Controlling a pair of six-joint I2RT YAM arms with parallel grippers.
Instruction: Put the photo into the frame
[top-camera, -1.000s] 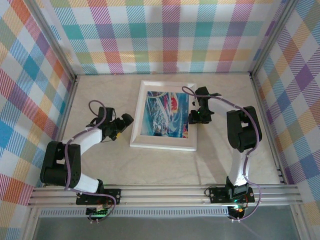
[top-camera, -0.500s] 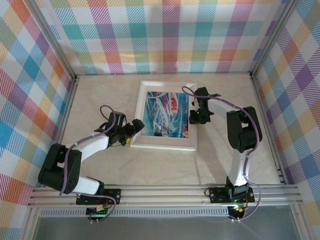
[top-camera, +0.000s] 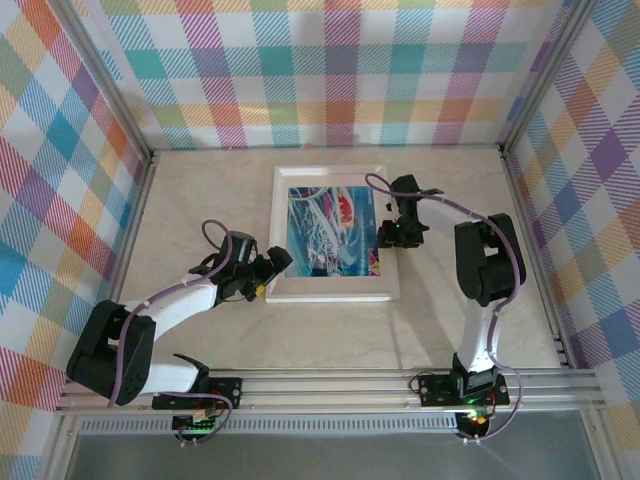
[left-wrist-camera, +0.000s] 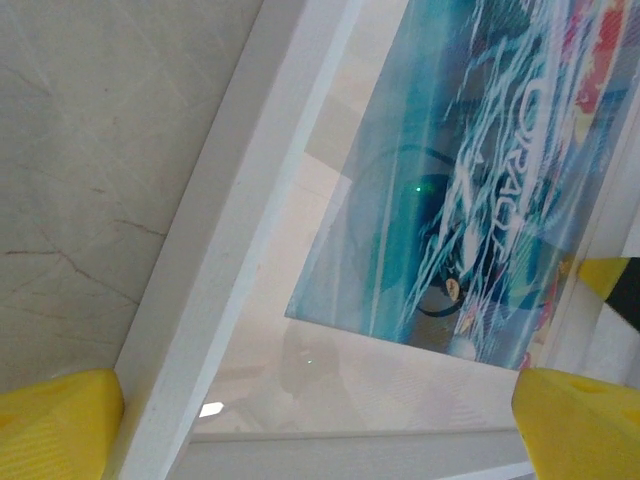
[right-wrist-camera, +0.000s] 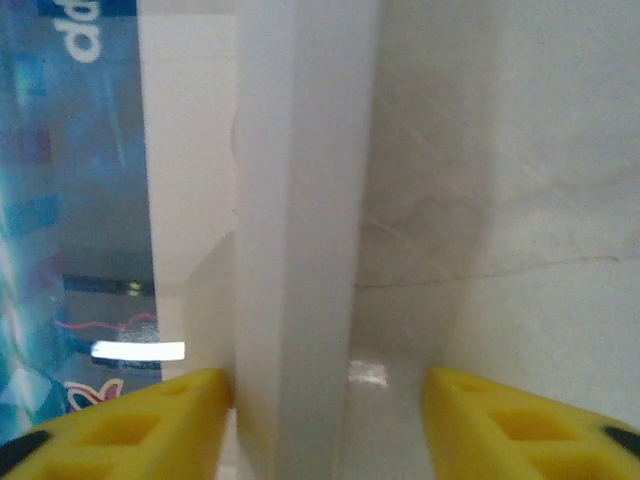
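Checked cloth walls in pastel colours close in three sides of one pale, marble-veined tabletop. From the top view, one frame lies flat at the middle of the tabletop, nearer its far edge. It is a rectangle with a narrow, smooth white border. One photo lies inside that border, a glossy blue and teal sheet with white streaks and a red patch. Two white arms reach in. The left fingers are at the frame's near left corner, and the right fingers are at its right edge. In the left wrist view, two ribbed yellow pads sit at the bottom corners, spread wide. The left fingers straddle the frame's white rail without pinching it. The photo rests under the shiny pane, with a bare strip between it and the rail. In the right wrist view, the right fingers are also parted. One pad lies against the frame's matte white rail, and the other stands apart from it over the tabletop. The photo's blue edge shows at the left.
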